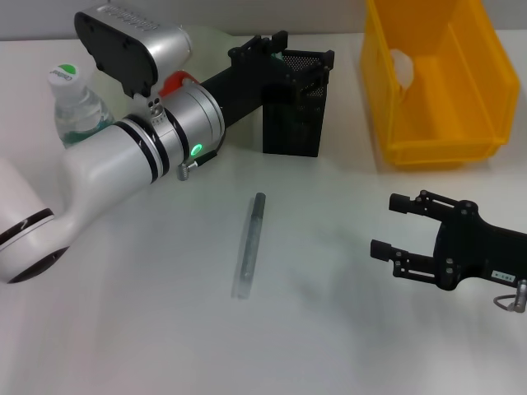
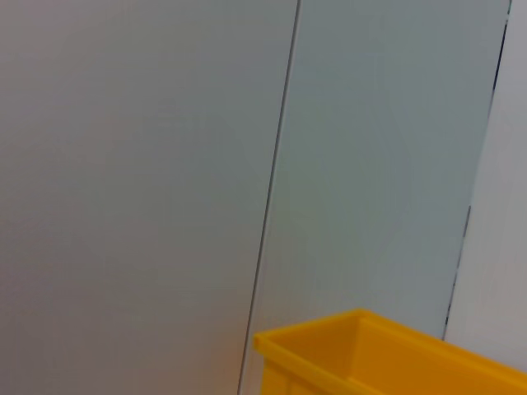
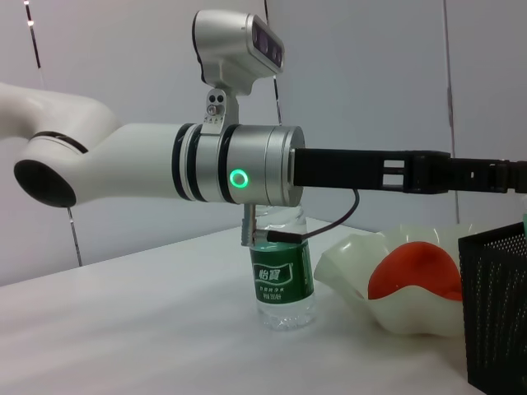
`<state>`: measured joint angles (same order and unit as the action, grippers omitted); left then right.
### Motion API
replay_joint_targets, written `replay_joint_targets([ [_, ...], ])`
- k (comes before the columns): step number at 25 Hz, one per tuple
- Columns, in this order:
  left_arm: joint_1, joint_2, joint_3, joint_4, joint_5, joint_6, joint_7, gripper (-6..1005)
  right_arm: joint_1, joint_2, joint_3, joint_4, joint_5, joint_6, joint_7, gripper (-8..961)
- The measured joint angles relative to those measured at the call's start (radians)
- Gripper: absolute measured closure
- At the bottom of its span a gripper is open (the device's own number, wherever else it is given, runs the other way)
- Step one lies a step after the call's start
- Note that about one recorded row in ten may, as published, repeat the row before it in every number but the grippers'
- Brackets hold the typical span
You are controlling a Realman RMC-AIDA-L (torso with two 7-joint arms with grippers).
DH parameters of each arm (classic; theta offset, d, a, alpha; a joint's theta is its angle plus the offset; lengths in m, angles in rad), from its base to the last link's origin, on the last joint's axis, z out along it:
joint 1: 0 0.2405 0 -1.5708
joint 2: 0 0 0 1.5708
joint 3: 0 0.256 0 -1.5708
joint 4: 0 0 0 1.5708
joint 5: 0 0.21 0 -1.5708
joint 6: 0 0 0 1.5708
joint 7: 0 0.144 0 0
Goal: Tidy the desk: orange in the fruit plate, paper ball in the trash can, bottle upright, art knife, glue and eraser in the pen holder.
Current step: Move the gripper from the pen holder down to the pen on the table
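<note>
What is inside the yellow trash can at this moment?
The trash can holds a white paper ball against its left inner wall. The rest of the visible floor is bare; the near wall covers the front part.

Orange (image 3: 414,271) apparently in fruit plate (image 3: 354,267), beside bottle (image 3: 282,276).

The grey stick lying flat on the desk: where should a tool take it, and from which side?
Grip the grey stick at mid-length, from straight above, fingers across its narrow width. It lies flat, alone on the desk; the open right tool is nearest.
</note>
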<state>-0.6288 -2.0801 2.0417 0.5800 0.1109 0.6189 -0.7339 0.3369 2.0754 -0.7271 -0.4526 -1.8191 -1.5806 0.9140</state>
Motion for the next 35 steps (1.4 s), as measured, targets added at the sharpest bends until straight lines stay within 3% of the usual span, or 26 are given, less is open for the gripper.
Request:
replay_joint_targets([
  [11, 0.010, 0.000, -0.001, 0.000, -0.001, 0.026, -0.001, 208, -0.002, 0.000, 0.018, 0.000, 0.000, -0.001, -0.001, 188],
  [17, 0.022, 0.000, -0.003, 0.001, -0.001, 0.046, -0.002, 214, -0.006, 0.002, 0.112, 0.000, 0.000, 0.004, -0.014, 188],
  [28, 0.022, 0.000, -0.005, 0.001, -0.001, 0.050, -0.014, 217, -0.015, 0.003, 0.176, 0.018, 0.000, 0.006, -0.051, 188],
  [31, 0.034, 0.004, -0.002, 0.002, 0.013, 0.099, -0.053, 218, -0.015, 0.003, 0.177, 0.018, 0.000, 0.006, -0.052, 188],
  [35, 0.082, 0.022, -0.030, 0.003, 0.133, 0.276, -0.179, 219, -0.015, 0.003, 0.177, 0.019, -0.001, 0.006, -0.053, 188],
])
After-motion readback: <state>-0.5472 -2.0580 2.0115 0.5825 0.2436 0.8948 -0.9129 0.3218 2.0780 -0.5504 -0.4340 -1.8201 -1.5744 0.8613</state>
